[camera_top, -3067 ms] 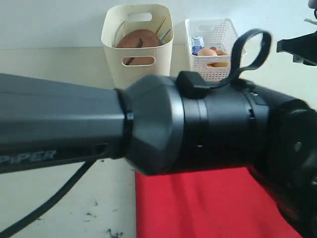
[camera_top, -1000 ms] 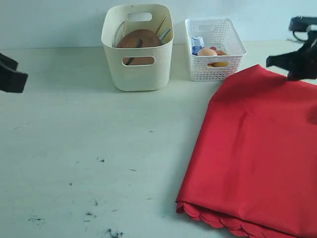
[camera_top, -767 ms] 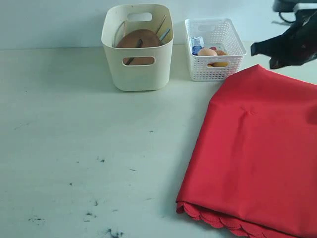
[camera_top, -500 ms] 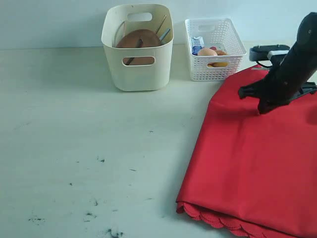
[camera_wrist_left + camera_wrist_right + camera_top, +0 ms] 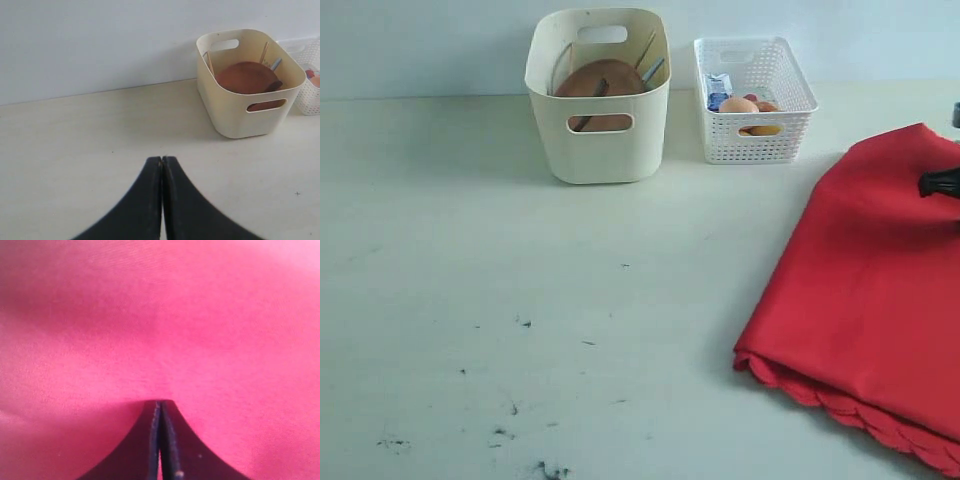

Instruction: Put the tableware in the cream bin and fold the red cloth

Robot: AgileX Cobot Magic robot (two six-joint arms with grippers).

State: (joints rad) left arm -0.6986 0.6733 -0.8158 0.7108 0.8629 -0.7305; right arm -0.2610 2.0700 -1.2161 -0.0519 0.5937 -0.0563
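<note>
The cream bin (image 5: 598, 150) stands at the back of the table with the round brown plate (image 5: 600, 78) leaning inside and chopsticks (image 5: 647, 45) poking up beside it. In the left wrist view the cream bin (image 5: 235, 115) shows the same plate (image 5: 247, 77). My left gripper (image 5: 162, 159) is shut and empty above bare table, well short of the bin. The red cloth (image 5: 880, 300) lies folded at the right, scalloped edge toward the front. My right gripper (image 5: 926, 184) is at the far right edge, shut, with its tips against the red cloth (image 5: 160, 315).
A white lattice basket (image 5: 755, 145) with an egg (image 5: 738, 105) and other food stands right of the cream bin, close to the cloth's back corner. The pale table (image 5: 520, 300) carries small dark scuffs near the front.
The right arm came down onto the cloth and moved right, out to the frame's edge. The folded red cloth has slid right with it. The left arm left the exterior view earlier.
</note>
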